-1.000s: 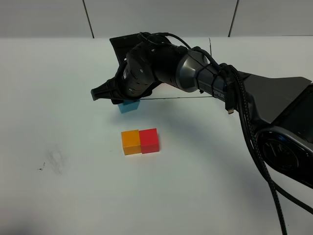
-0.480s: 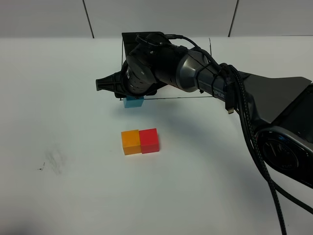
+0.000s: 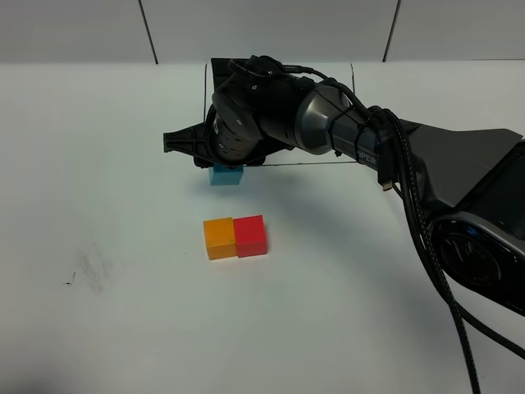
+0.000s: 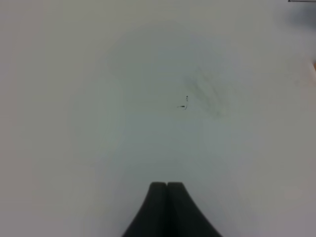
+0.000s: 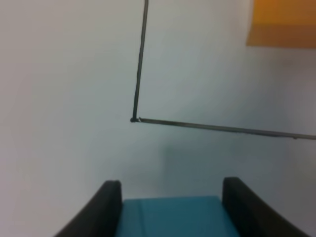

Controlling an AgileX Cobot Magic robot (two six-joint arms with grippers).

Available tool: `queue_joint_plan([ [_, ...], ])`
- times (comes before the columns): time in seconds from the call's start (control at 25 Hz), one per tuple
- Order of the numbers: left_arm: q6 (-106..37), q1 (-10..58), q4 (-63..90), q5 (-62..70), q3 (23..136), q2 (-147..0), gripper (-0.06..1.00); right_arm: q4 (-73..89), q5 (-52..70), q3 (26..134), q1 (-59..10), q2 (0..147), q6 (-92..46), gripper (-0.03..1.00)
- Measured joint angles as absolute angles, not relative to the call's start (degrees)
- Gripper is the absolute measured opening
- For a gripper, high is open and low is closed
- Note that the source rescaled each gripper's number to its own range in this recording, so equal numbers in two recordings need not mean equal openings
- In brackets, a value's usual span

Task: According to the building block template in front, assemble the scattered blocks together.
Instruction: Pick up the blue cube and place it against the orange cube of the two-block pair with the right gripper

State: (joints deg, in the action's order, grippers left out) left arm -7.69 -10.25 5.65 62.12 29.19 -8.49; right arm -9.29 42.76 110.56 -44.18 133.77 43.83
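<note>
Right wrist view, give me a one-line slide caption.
Right pincer grips the light blue cube beside the drawn frame corner.

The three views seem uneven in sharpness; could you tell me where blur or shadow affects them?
Exterior high: sharp, with a soft shadow beneath the right arm near the blue cube. Left wrist: hazy and dim toward its edges, though the shut left gripper reads clearly. Right wrist: the close blue cube and fingers look soft.
</note>
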Motion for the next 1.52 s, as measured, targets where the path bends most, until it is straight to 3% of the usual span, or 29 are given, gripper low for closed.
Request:
queue_joint_plan([
  [1.52,-7.69,-10.25,5.65,62.12,29.19,-8.49,0.0,-7.58,45.27,110.91,-47.05,136.52,42.04,0.46],
])
